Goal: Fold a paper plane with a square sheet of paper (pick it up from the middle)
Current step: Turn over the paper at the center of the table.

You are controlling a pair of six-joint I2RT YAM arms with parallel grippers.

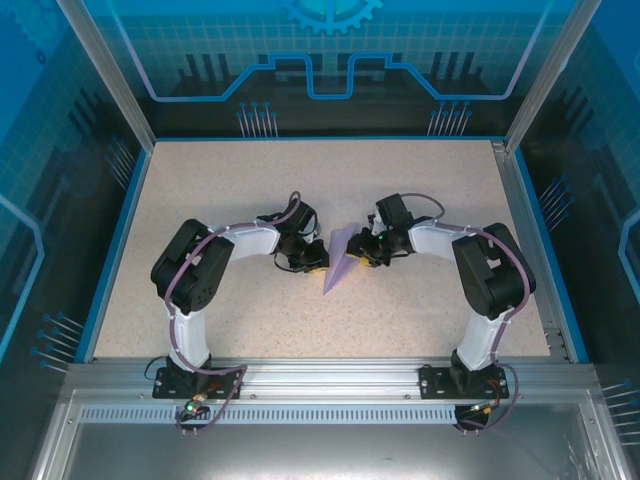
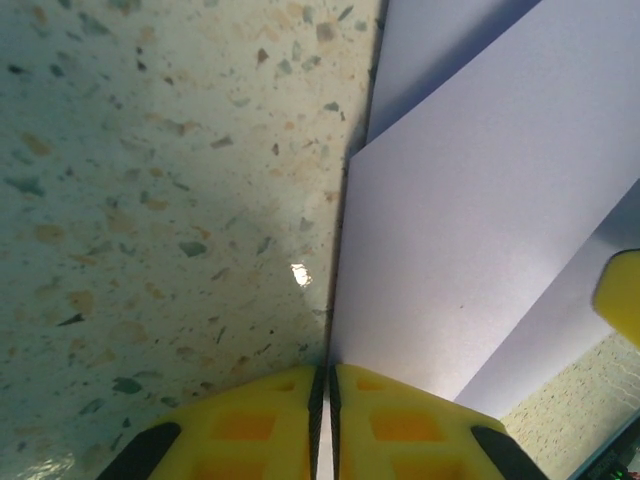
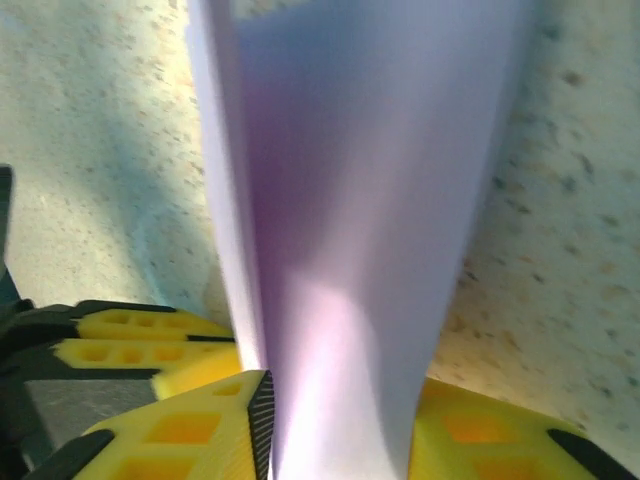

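Note:
The square sheet of paper is folded into a narrow, kite-shaped pale lavender paper plane (image 1: 341, 262) at the middle of the table, its sharp tip pointing toward the near left. My left gripper (image 1: 318, 256) meets it from the left. In the left wrist view the yellow jaws (image 2: 327, 400) are shut on one thin edge of the paper plane (image 2: 470, 200). My right gripper (image 1: 362, 250) comes in from the right. In its wrist view a bulging fold of the paper plane (image 3: 360, 200) fills the gap of the right gripper (image 3: 340, 430), touching both fingers.
The speckled beige table (image 1: 250, 190) has a blue rim and glass walls around it. A yellow finger of the right gripper (image 2: 620, 295) shows at the edge of the left wrist view. The left gripper's fingers (image 3: 130, 335) sit close beside the right one.

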